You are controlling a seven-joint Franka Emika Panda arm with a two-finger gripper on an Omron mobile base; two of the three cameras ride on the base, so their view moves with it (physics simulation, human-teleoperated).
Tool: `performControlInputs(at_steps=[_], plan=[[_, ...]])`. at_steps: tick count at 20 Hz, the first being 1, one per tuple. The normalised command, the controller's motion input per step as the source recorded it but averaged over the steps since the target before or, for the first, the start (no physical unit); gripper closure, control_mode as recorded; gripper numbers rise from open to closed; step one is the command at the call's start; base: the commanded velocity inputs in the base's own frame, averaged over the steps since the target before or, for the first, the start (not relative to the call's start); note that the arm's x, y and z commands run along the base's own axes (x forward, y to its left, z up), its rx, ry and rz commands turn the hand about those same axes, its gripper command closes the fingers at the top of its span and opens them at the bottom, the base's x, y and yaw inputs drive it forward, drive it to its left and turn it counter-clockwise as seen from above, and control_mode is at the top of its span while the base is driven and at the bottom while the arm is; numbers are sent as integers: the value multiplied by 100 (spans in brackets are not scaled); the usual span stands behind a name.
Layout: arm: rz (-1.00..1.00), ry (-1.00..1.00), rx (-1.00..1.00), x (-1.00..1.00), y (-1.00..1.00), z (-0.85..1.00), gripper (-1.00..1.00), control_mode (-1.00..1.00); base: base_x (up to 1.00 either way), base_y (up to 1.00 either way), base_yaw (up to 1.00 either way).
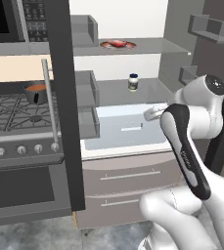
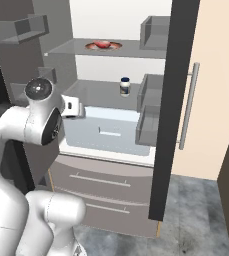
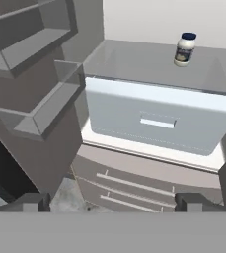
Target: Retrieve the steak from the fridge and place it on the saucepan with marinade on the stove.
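Red steak (image 1: 117, 44) lies on the fridge (image 2: 126, 95) top shelf; empty hand (image 3: 112, 201) spread wide.

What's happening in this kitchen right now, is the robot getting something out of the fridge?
Yes, it looks that way. The fridge stands open and the white arm reaches toward its inside, with the claw open and empty in front of the pale drawer. The steak lies untouched on a plate on the upper shelf, and a small jar stands on the shelf below. The saucepan with orange-red liquid waits on the stove.
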Motion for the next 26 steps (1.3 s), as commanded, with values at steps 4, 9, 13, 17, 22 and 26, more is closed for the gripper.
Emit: performControlInputs(at_steps=[4, 9, 13, 17, 22, 26], plan=[[4, 0, 0, 2, 0, -2, -100, -100, 0, 0, 0], [0, 0, 0, 9, 0, 0, -100, 100, 3, 0, 0], [0, 0, 0, 0, 0, 0, -100, 100, 51, 0, -9], [0, 0, 0, 0, 0, 0, -100, 100, 88, 0, -11], [0, 0, 0, 0, 0, 0, -100, 100, 100, 1, -12], [0, 0, 0, 0, 0, 0, -100, 100, 100, 23, -12]])
